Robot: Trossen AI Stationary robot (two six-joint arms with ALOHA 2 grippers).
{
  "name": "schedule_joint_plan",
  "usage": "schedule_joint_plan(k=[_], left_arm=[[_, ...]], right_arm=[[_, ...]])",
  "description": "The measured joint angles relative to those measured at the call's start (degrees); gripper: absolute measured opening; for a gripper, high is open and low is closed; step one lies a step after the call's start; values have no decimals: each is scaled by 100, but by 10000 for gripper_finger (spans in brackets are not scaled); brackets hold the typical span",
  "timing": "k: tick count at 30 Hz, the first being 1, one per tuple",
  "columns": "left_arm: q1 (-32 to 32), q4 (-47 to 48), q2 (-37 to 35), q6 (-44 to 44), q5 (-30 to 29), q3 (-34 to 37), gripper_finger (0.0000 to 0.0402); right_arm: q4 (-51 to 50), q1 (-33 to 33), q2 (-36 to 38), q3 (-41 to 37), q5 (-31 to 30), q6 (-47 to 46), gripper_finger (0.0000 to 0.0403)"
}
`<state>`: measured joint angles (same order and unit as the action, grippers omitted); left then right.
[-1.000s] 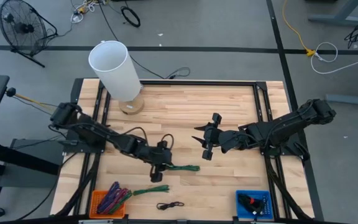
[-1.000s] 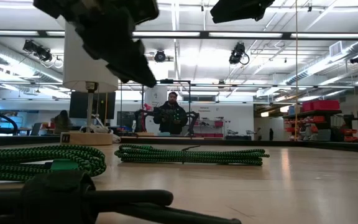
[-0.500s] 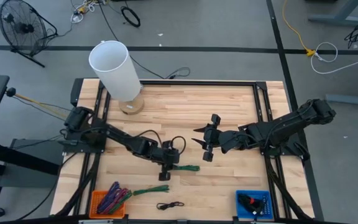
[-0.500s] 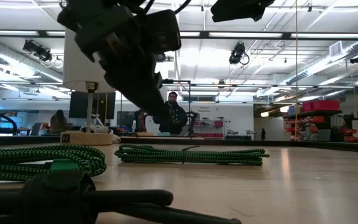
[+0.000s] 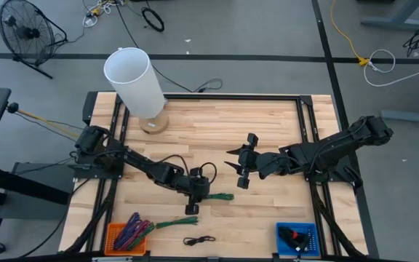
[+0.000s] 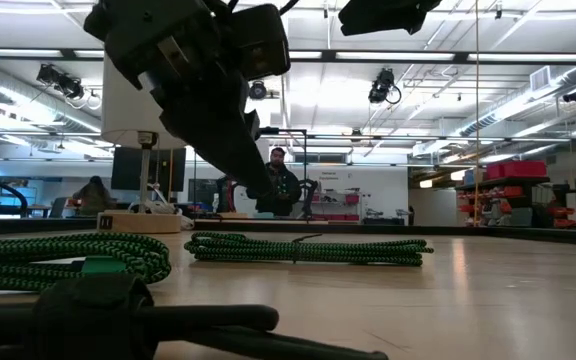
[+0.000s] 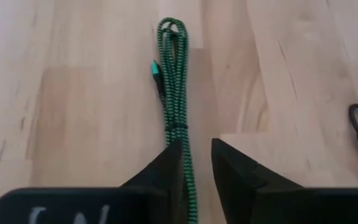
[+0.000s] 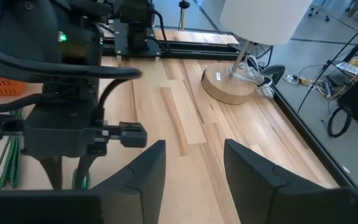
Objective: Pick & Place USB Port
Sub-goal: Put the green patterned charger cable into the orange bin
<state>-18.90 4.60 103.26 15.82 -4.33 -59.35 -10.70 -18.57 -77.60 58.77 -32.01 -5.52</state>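
Note:
A green braided USB cable (image 5: 217, 196), bundled into a long strip, lies flat on the wooden table; it also shows in the low view (image 6: 308, 248). In the left wrist view the cable (image 7: 174, 74) runs away from the fingers, its green plug (image 7: 156, 68) beside it. My left gripper (image 5: 195, 193) hovers over the bundle's left end, open by a narrow gap (image 7: 196, 146), with its fingertips above the cable (image 6: 263, 190). My right gripper (image 5: 237, 169) waits open above the table's middle, right of the cable (image 8: 194, 146).
A white lamp (image 5: 135, 81) stands at the far left. An orange bin (image 5: 126, 237) of cables and a blue bin (image 5: 297, 239) sit at the near edge. A second green cable (image 5: 173, 222) and a black cable (image 5: 198, 239) lie between them.
My left gripper has moved toward the table's right and come down over the left end of the green cable bundle, most of it in the first half second. The cable has stayed where it was.

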Motion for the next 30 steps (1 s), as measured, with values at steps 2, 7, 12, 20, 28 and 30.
schedule_joint_plan(k=[2,7,12,20,28,30], left_arm=[[-36,-5,0,-1,-21,2,105],[-37,-114,62,-1,-88,2,149],[-22,-185,339,-5,-232,6,169],[22,-389,566,1,-327,9,166],[20,-398,669,28,-410,7,166],[20,-386,669,30,-467,11,166]], right_arm=[[0,0,0,1,0,0,164],[0,0,0,2,-2,0,164],[3,0,0,2,-2,0,164],[2,0,0,4,0,0,164],[2,0,0,4,2,0,164],[2,0,0,4,3,0,164]])
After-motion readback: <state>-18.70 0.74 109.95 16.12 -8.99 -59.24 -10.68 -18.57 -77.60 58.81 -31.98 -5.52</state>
